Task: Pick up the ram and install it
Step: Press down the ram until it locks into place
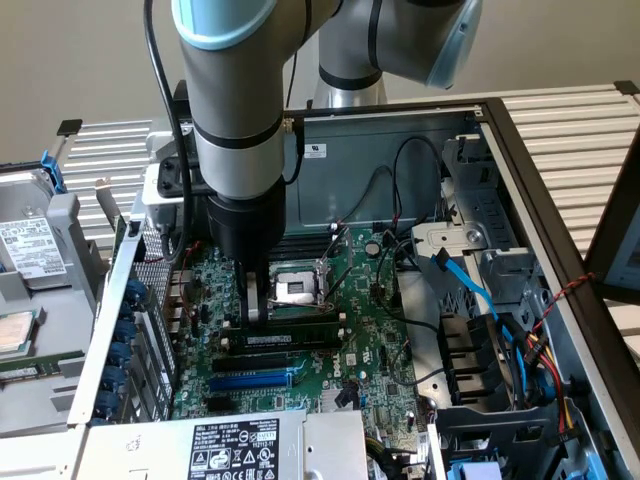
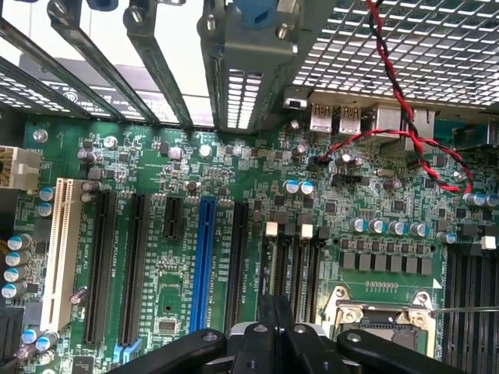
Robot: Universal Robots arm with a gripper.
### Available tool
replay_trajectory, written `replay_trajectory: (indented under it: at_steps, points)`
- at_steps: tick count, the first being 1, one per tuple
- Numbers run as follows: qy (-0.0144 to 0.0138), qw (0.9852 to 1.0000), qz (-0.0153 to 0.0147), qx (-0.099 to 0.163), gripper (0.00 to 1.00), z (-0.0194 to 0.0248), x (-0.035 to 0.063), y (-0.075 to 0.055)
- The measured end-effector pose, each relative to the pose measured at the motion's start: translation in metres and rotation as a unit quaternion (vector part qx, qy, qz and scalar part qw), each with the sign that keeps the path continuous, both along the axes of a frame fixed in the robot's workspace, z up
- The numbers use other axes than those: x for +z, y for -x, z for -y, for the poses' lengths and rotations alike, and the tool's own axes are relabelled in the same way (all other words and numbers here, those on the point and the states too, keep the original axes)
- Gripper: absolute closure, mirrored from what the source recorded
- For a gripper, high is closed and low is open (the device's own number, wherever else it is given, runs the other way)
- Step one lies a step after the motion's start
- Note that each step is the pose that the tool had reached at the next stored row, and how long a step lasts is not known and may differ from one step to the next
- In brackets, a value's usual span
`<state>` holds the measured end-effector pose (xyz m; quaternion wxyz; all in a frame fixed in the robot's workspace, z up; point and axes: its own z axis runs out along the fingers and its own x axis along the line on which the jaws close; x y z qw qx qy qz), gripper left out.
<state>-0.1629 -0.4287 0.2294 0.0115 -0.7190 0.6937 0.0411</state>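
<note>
The pincer [image 1: 254, 305] is pressed together over the ram [image 1: 292, 338], which is seen lying in a memory slot beside the processor socket [image 1: 297, 289], its long axis running across the motherboard [image 1: 380, 340] toward the exterior view's right. Uneven pressing could leave one end unseated or strain the board.

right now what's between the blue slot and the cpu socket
In the wrist view, one long black slot and then a group of narrower black slots lie between the blue slot and the CPU socket.
</note>
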Motion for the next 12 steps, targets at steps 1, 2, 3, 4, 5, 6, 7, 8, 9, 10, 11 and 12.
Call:
replay_trajectory:
  at_steps: [1,2,3,4,5,6,7,8,9,10,11,12]
  points:
    - [0.0,1.0,0.0,0.0,0.88,0.0,0.0,0.0]
    - [0.0,1.0,0.0,0.0,0.88,0.0,0.0,0.0]
    - [0.0,1.0,-0.0001,0.0,0.88,0.0,0.0,0.0]
    - [0.0,1.0,-0.0001,0.0,0.88,0.0,0.0,0.0]
    - [0.0,1.0,-0.0001,0.0,0.88,0.0,0.0,0.0]
    - [0.0001,1.0,-0.0001,0.0,0.88,0.0001,-0.0001,0.0]
    - [0.0001,1.0,-0.0001,0.0,0.88,0.0001,-0.0004,0.0001]
    - [0.0002,1.0,-0.0002,0.0,0.88,0.0001,-0.0007,0.0001]
    - [0.0002,1.0,-0.0002,0.0,0.88,0.0001,-0.001,0.0001]
    - [0.0002,1.0,-0.0003,0.0,0.88,0.0001,-0.0013,0.0]
    - [0.0002,1.0,-0.0003,0.0,0.88,0.0001,-0.0017,0.0]
    - [-0.0001,1.0,-0.0001,0.0,0.88,0.0,-0.0023,0.0]
